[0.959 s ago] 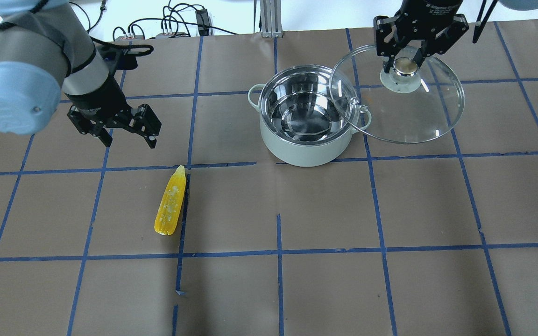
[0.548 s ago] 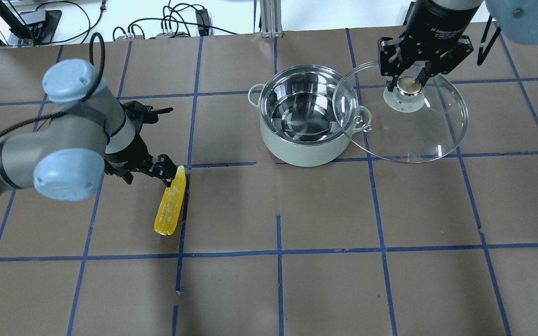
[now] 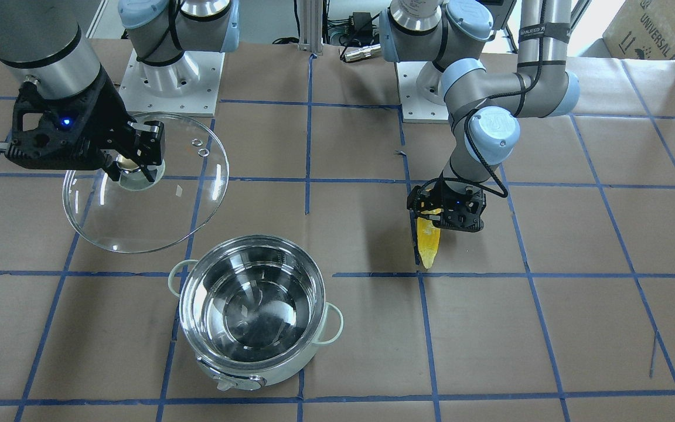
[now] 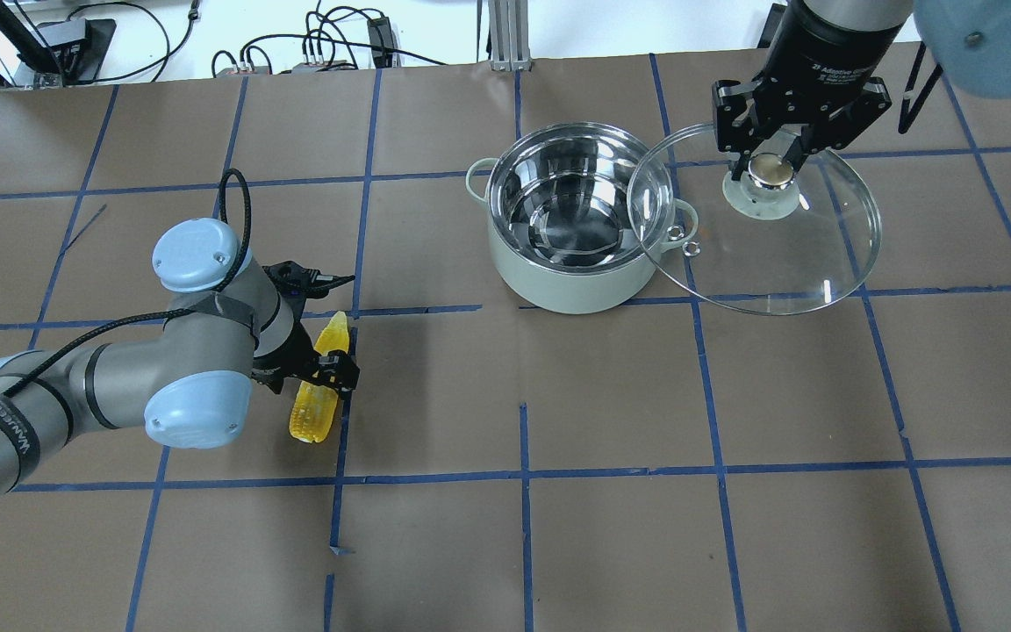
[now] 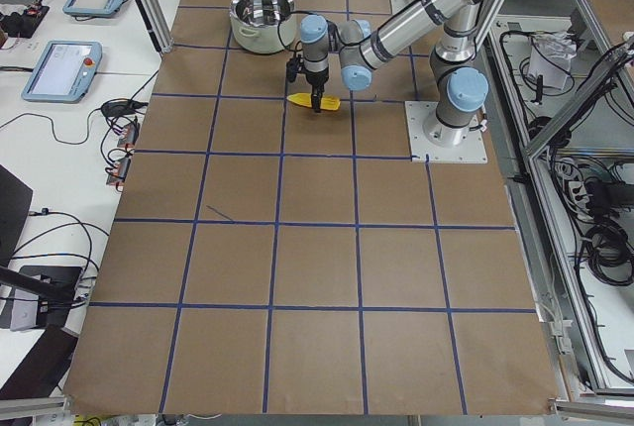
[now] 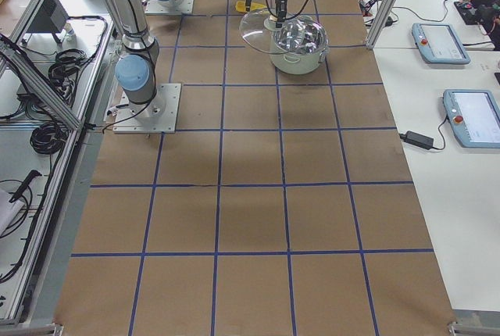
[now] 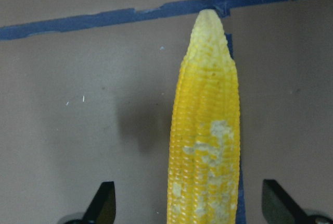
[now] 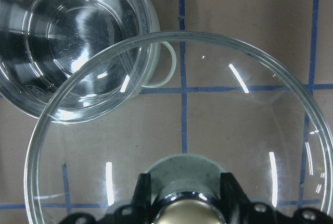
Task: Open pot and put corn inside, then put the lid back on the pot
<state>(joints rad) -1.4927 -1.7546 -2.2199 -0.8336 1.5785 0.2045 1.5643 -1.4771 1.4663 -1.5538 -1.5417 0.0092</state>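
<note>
The yellow corn [image 4: 311, 417] lies on the brown table, pale tip toward the far side; it also shows in the front view [image 3: 429, 246]. My left gripper [image 4: 323, 370] is low over its middle. In the left wrist view the corn [image 7: 208, 130] lies between the open fingers [image 7: 104, 206], apart from both. The open steel pot [image 4: 558, 285] stands empty. My right gripper [image 4: 771, 165] is shut on the knob of the glass lid [image 4: 777, 259] and holds it in the air to the pot's right, its edge over the pot's rim [image 8: 67, 36].
Blue tape lines cross the brown table cover [image 4: 611, 412]. Cables and a metal post [image 4: 505, 35] sit along the far edge. The arm bases [image 3: 170, 82] stand on the robot's side of the table.
My left arm has swung in and down, from beside the corn's tip to straddling its middle. My right gripper has shifted the lid slightly toward the near side.
</note>
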